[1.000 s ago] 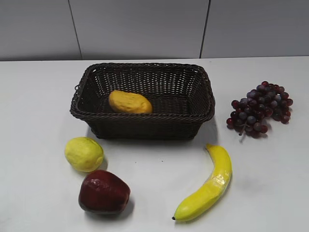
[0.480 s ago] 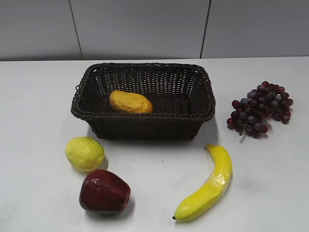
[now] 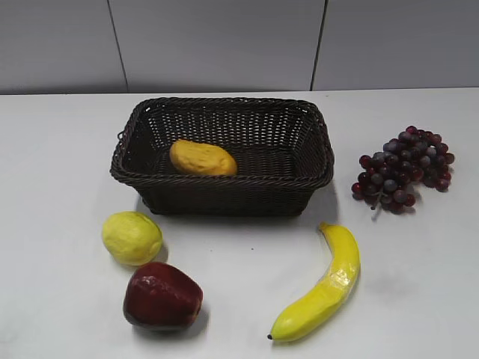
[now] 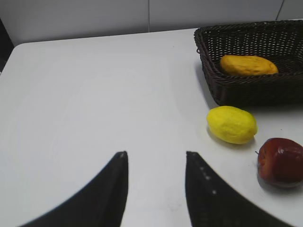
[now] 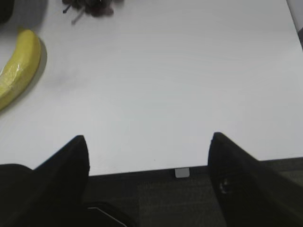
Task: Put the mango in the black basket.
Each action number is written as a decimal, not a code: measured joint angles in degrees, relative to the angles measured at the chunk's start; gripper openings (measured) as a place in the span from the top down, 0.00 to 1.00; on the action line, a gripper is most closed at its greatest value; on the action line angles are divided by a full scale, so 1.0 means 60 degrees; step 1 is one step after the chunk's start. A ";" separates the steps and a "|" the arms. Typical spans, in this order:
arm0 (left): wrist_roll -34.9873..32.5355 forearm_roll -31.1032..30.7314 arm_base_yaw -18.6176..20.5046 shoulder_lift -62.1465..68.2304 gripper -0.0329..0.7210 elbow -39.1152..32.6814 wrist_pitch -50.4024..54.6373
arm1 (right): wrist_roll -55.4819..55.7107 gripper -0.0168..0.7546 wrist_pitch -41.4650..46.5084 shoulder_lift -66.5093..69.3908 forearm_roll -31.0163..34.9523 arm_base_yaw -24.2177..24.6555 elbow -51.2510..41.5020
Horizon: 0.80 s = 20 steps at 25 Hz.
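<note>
The mango (image 3: 202, 158) lies on its side inside the black basket (image 3: 224, 196), toward the basket's left end, its long axis running roughly along the basket's length. The basket sits in the middle of the bench (image 3: 60, 149), nearer the far edge. By how things lie, the task looks finished.

The left pincer (image 4: 156, 189) hangs over bare bench toward the left edge, its jaws apart at a moderate gap and empty. The right pincer (image 5: 149, 165) hovers at the bench's edge on the right side, jaws spread wide, holding nothing.

Should the mango need regrasping, I judge it light and fairly firm, with a matte, slightly bumpy skin that should give the pads decent friction. The best hold is across its thick middle, on the short axis; the tapering ends would let it squirt out. The woven wall beside it leaves little room on the left, so coming from above seems safest.

Outside the basket, near the front edge: a lemon (image 3: 132, 238), a red apple (image 3: 162, 297) and a banana (image 3: 322, 288); a bunch of grapes (image 3: 404, 168) lies toward the right edge.
</note>
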<state>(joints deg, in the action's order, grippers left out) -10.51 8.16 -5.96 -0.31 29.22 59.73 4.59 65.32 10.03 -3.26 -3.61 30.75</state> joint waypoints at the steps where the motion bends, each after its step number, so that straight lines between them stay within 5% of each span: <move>1: 0.0000 0.0000 0.0000 0.0000 0.55 0.0000 0.0000 | -0.0063 0.21 -0.0071 -0.0128 0.0015 0.0000 -0.0012; 20: 0.0000 0.0000 0.0000 0.0000 0.55 0.0000 0.0000 | -0.1671 0.21 -0.0806 -0.1653 0.1032 0.0000 -0.0308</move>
<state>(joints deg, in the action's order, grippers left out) -10.51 8.16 -5.96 -0.31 29.22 59.73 -5.43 60.49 0.11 2.93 -3.61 28.90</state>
